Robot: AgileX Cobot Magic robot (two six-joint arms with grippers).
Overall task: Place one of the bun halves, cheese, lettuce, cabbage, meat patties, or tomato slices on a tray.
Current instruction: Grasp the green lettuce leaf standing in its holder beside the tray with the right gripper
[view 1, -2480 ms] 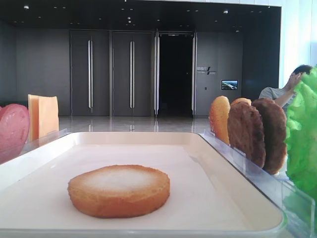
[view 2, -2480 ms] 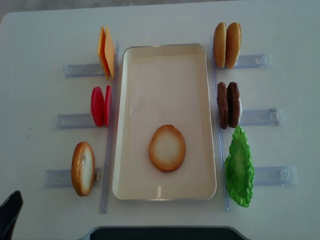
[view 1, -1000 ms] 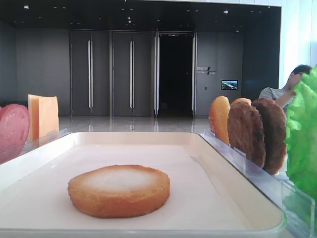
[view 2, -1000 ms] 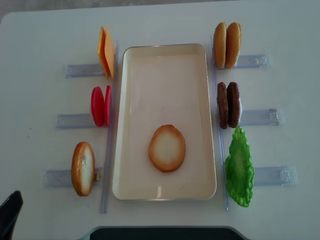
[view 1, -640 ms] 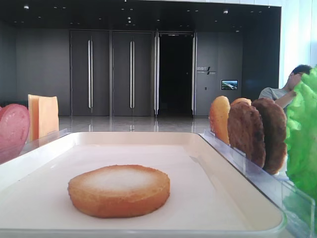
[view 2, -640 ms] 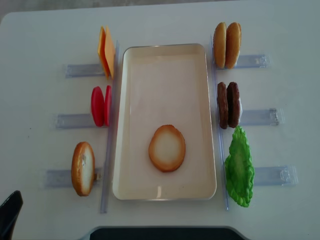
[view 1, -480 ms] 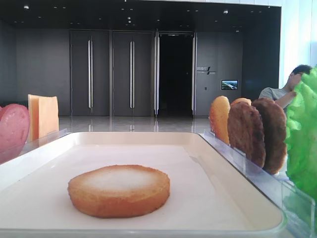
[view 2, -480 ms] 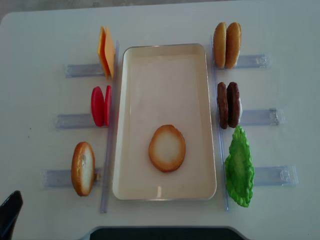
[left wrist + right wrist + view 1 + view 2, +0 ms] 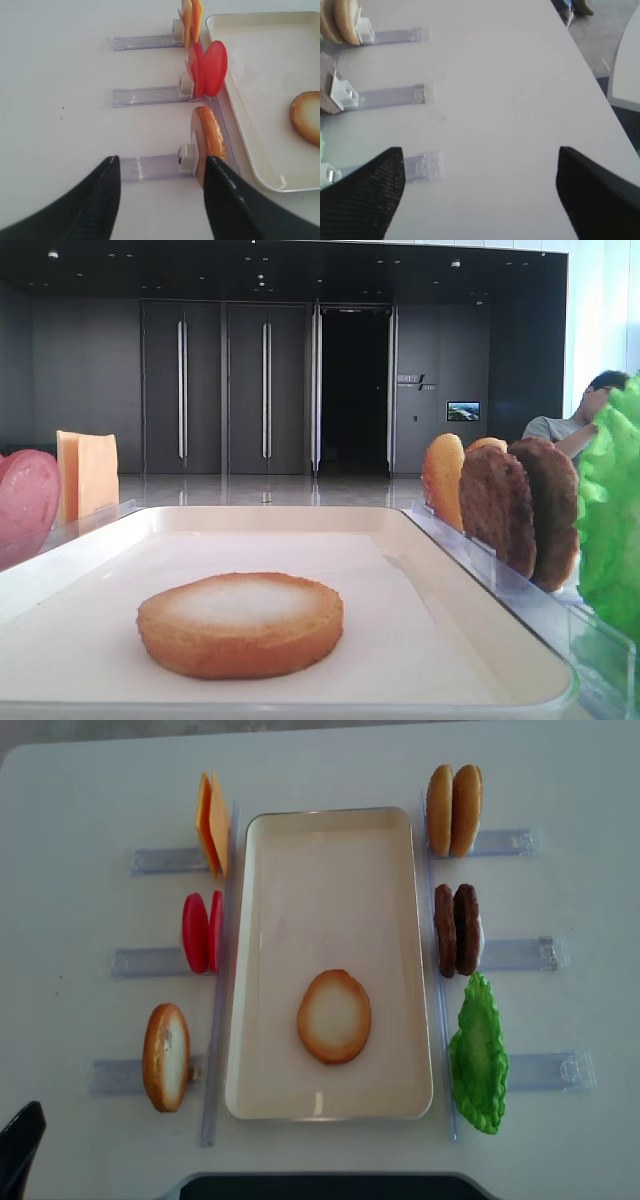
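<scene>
Low front view: one bun half [image 9: 240, 625] lies flat, toasted face up, on the cream tray [image 9: 470, 660], toward its near end. Meat patties [image 9: 520, 510] and two more bun halves [image 9: 445, 480] stand on edge along the right; lettuce [image 9: 610, 530] at the far right edge. Tomato slices [image 9: 25, 502] and cheese [image 9: 87, 475] stand on the left. No tool in this view.

Right wrist view: right tool [image 9: 480, 195] with fingers wide apart, nothing between them, hanging over bare table [image 9: 510, 90] well outside the clear holders [image 9: 395, 95]. Patty edge and bun pair only just show at the left margin.

Left wrist view: left tool [image 9: 162, 200] also spread and empty, lined up on the holder of the standing bun half [image 9: 209, 142], tomato slices [image 9: 207, 67] beyond it.

Overhead view: tray [image 9: 262, 970] holds the single bun half [image 9: 334, 1016]; a dark tip of the left tool [image 9: 18, 1148] sits at the bottom-left corner.

Judgement: a bun base is down, so the step is picking the next layer. Either tool should come in over a standing slice with fingers straddling its flat faces, close gently, lift straight up clear of the holder clip, then lay it centred on the bun, not on the rim.
</scene>
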